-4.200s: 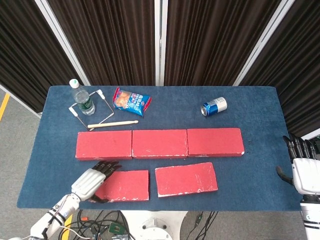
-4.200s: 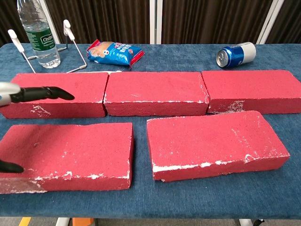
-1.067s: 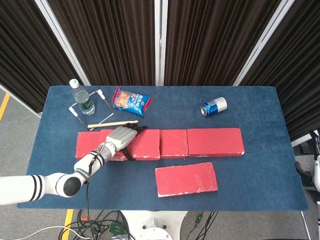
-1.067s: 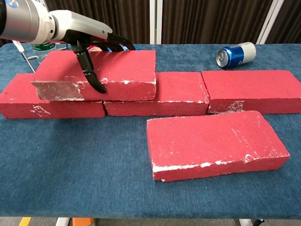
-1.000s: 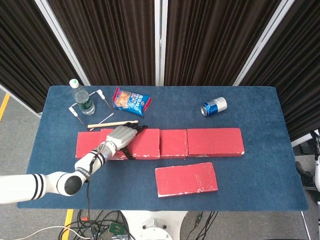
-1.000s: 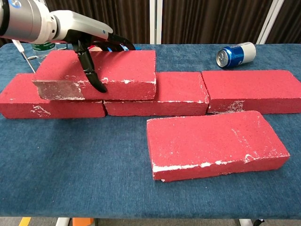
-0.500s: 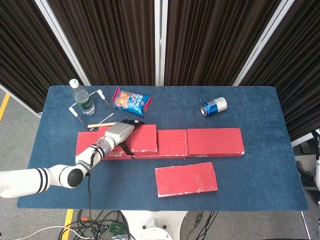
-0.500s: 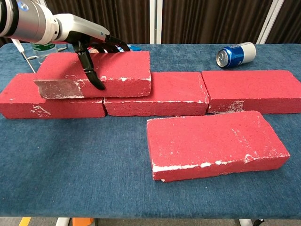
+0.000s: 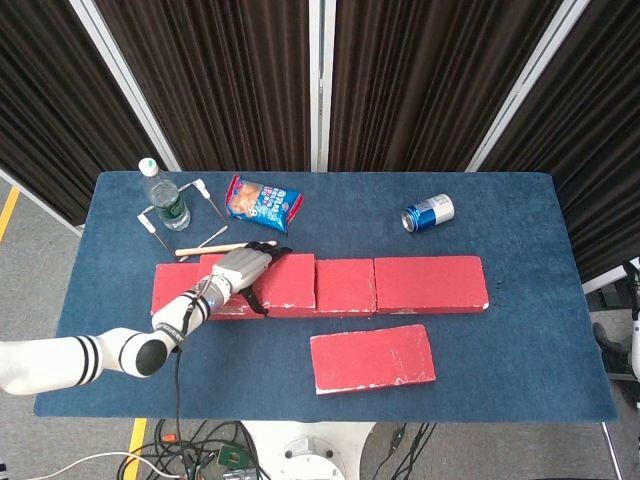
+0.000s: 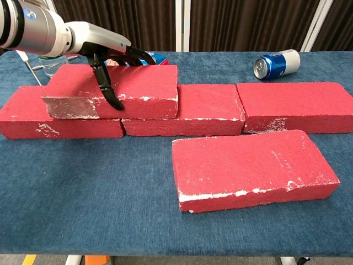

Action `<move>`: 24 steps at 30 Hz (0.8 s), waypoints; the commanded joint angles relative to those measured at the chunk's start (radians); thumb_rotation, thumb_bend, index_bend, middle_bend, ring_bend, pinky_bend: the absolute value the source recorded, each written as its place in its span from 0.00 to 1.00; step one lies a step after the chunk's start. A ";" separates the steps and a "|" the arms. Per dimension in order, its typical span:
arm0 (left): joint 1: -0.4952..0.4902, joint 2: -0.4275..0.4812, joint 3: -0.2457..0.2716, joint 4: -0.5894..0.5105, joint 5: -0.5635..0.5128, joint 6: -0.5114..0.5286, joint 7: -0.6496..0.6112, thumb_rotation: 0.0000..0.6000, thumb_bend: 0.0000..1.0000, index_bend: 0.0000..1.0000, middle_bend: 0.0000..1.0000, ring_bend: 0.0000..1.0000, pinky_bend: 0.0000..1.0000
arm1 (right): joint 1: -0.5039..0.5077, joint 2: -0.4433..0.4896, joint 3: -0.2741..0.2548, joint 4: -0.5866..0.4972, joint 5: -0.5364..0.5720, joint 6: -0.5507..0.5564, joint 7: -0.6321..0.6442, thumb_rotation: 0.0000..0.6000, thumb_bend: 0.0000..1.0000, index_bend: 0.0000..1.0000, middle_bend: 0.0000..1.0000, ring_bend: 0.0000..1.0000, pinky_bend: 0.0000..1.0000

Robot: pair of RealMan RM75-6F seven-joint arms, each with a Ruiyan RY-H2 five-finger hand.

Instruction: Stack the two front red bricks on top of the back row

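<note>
On the back row: my left hand (image 10: pixel 107 52) grips a red brick (image 10: pixel 138 88).
Right hand: hardly seen at 3 o'clock, cannot tell.

The stacked brick (image 10: pixel 124 88) covered parts of the two back bricks under it. The left hand (image 10: pixel 107 52) hid the brick's far edge. The right hand (image 9: pixel 632 345) was cut off by the picture's side, so its fingers could not be seen.
</note>
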 commanded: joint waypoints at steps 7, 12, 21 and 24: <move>-0.002 -0.005 0.008 0.021 0.017 -0.014 -0.031 1.00 0.10 0.01 0.28 0.03 0.04 | 0.000 0.001 -0.001 0.003 0.008 -0.007 0.001 1.00 0.19 0.00 0.00 0.00 0.00; -0.002 -0.009 0.005 0.034 0.023 -0.020 -0.055 1.00 0.10 0.01 0.28 0.03 0.04 | 0.000 0.002 -0.001 0.002 0.010 -0.010 0.003 1.00 0.19 0.00 0.00 0.00 0.00; -0.004 -0.021 0.013 0.057 0.043 -0.032 -0.074 1.00 0.10 0.01 0.28 0.03 0.03 | 0.005 -0.002 -0.004 0.004 0.019 -0.027 0.001 1.00 0.20 0.00 0.00 0.00 0.00; -0.008 -0.020 0.016 0.060 0.047 -0.038 -0.077 1.00 0.10 0.01 0.28 0.03 0.03 | 0.005 -0.002 -0.005 0.005 0.020 -0.029 0.000 1.00 0.20 0.00 0.00 0.00 0.00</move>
